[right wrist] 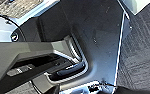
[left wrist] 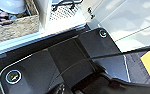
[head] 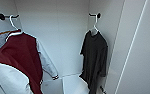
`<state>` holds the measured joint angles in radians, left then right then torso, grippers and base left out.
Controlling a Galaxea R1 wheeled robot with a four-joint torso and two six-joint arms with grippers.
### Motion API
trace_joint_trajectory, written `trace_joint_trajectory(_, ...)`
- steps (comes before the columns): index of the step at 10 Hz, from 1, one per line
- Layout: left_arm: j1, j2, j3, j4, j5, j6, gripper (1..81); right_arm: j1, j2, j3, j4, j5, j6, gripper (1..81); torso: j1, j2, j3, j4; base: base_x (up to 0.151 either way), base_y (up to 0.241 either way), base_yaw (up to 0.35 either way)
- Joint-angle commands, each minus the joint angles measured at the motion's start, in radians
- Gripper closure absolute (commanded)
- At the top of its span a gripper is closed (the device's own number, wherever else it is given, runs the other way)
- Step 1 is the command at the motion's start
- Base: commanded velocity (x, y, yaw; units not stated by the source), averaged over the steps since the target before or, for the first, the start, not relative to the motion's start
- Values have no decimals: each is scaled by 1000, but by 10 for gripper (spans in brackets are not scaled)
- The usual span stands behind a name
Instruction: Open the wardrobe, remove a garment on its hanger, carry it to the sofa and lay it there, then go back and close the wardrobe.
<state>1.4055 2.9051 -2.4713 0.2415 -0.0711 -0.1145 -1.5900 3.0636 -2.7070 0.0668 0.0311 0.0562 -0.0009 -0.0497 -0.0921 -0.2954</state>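
Observation:
The white wardrobe (head: 63, 37) stands open before me in the head view, its white inside in full sight. On its right wall the black garment (head: 94, 60) hangs from a pale hanger (head: 94, 28) hooked on a dark wall hook (head: 97, 15). The shirt hangs straight down, its hem near the wardrobe floor. Nothing touches it.
A maroon jacket with white sleeves (head: 19, 62) hangs on the left wall from another hook (head: 2, 16). The open right door (head: 138, 50) stands close at the right. A woven basket (left wrist: 14, 26) and dark carpet (right wrist: 141, 50) appear in the wrist views.

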Motion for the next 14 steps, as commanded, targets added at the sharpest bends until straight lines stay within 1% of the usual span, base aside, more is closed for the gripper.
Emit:
trace_joint_trajectory(1,-225,-29,41,-31,123,-11,10,37,6,4,-4,-57,1,10,1,0,0,0,0,0,0)
trace_joint_trajectory(2,-272,-33,46,-47,140,-11,10,38,5,3,-4,-43,-1,10,1,0,0,0,0,0,0)
trace_joint_trajectory(3,-315,-39,51,-63,181,-11,10,38,3,3,-4,-42,-1,10,1,0,0,0,0,0,0)
trace_joint_trajectory(5,-381,-49,63,-64,191,-11,10,43,2,1,-2,-42,-1,10,1,0,0,0,0,0,0)
trace_joint_trajectory(6,-421,-61,99,-67,192,-13,10,47,3,1,-2,-42,-2,10,1,0,0,0,0,0,0)
trace_joint_trajectory(8,-495,-111,222,-80,252,-17,10,49,2,1,-4,-42,-2,10,1,0,0,0,0,0,0)
trace_joint_trajectory(10,-559,-130,265,-85,257,-24,10,49,2,1,-4,-42,-2,10,1,0,-1,0,0,0,0)
trace_joint_trajectory(12,-642,-157,311,-87,290,-70,10,49,2,-3,-4,-42,-2,10,1,0,-1,0,0,0,0)
trace_joint_trajectory(14,-722,-213,405,-87,321,-128,10,49,2,-8,-4,-42,-2,10,1,1,-1,0,0,0,0)
